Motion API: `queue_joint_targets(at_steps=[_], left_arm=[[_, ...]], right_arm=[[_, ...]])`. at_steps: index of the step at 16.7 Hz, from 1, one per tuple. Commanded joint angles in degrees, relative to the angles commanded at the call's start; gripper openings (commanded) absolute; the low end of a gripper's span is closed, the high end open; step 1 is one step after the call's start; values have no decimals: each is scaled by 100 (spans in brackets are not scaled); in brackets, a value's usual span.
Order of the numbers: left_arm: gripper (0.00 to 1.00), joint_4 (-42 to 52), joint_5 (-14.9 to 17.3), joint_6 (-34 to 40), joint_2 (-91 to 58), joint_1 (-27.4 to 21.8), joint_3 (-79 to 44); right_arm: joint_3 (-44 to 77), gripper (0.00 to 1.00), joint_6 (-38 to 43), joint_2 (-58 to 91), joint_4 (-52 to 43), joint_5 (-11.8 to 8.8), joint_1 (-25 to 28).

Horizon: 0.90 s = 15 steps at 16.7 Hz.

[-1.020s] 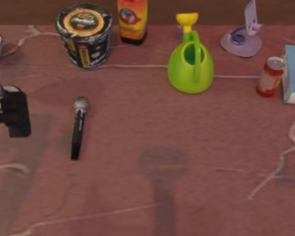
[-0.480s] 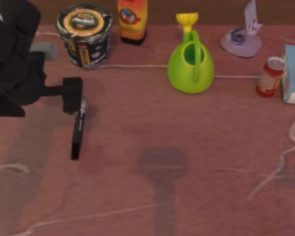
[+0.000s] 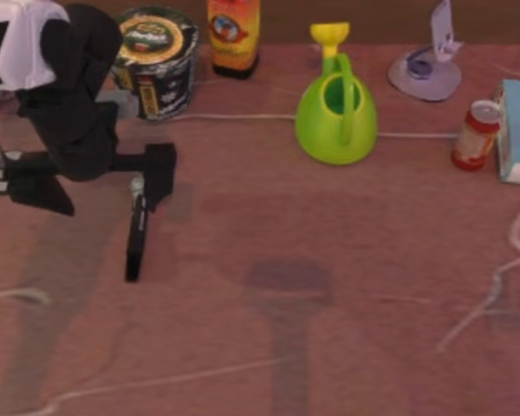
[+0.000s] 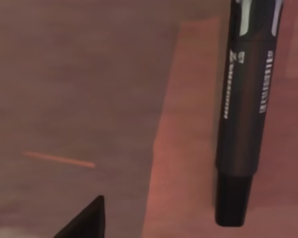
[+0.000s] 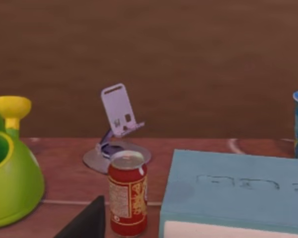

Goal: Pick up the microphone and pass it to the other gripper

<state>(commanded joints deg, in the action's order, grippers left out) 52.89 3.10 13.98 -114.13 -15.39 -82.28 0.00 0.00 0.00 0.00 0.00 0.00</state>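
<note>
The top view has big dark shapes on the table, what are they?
Top view: they are shadows. A long one falls below the left arm, another dark patch with a stem sits mid-table with no arm over it. Left wrist view: a wide shadow darkens the table beside the microphone. Right wrist view: evenly lit, can clear.

the microphone (image 3: 136,232) is lying flat on the left side of the table, black handle pointing toward the near edge, silver mesh head tucked right under my left gripper (image 3: 160,173).
</note>
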Motion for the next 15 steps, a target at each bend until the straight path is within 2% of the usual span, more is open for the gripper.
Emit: queue_joint_targets(at_steps=[6,15], left_arm=[[100,-106,0,-8,-51,19,57],[100,-1840,4,55,-1158,-70,675]], right_arm=[[0,100,0,0,0,0,0],[0,100,0,0,0,0,0]])
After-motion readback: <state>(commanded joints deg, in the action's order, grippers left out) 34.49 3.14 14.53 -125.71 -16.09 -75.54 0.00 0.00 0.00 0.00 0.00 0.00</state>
